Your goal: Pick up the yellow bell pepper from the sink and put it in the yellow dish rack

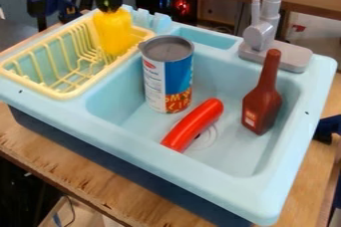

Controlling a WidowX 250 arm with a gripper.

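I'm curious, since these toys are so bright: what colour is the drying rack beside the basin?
The rack is pale yellow, best seen in the camera view.

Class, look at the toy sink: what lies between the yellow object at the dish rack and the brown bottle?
The camera view shows a tall can between the yellow object and the brown bottle, standing in the basin.

From across the sink from the tool, the fixed camera looks down at a slant, facing the tool's side, near enough that the sink nearly spans its view, with some desk on the side away from the tool.
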